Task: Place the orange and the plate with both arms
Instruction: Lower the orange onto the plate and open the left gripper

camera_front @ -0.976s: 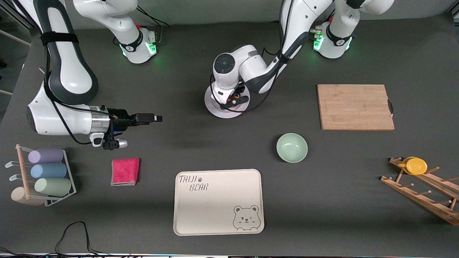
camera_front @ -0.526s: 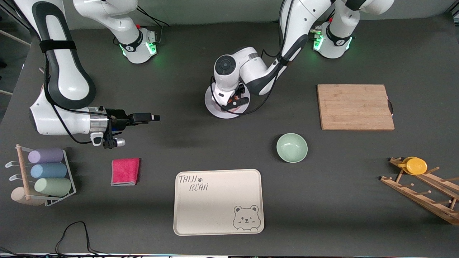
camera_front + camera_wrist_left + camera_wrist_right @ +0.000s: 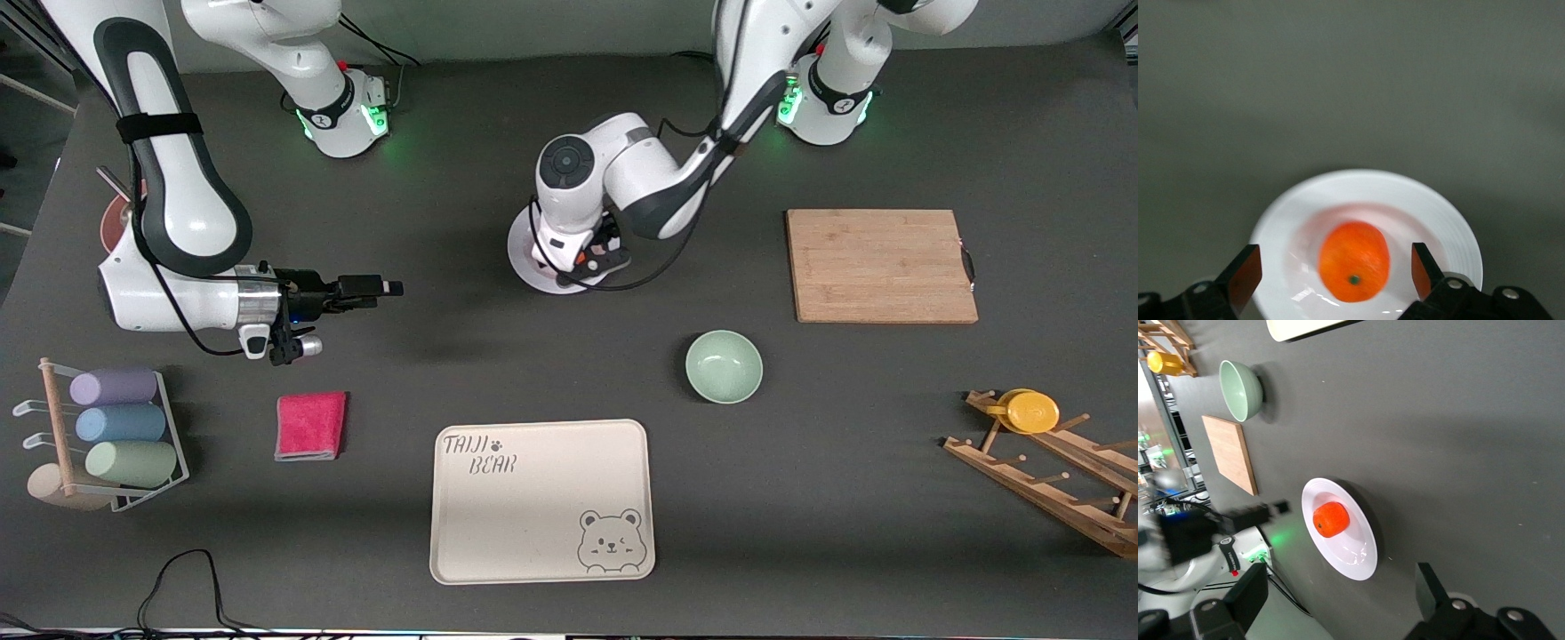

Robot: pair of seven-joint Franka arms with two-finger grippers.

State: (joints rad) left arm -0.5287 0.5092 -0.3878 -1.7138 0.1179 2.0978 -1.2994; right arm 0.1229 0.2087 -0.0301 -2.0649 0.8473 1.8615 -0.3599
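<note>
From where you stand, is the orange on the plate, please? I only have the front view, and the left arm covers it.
Observer: Yes, the orange rests in the middle of the plate.
Operator: Is the left gripper holding it?
Observer: No; the left gripper is over the plate, its fingers open either side of the orange, not touching it.
Operator: And the right gripper?
Observer: The right gripper waits over the table toward the right arm's end; its wrist view shows its fingers open.
</note>
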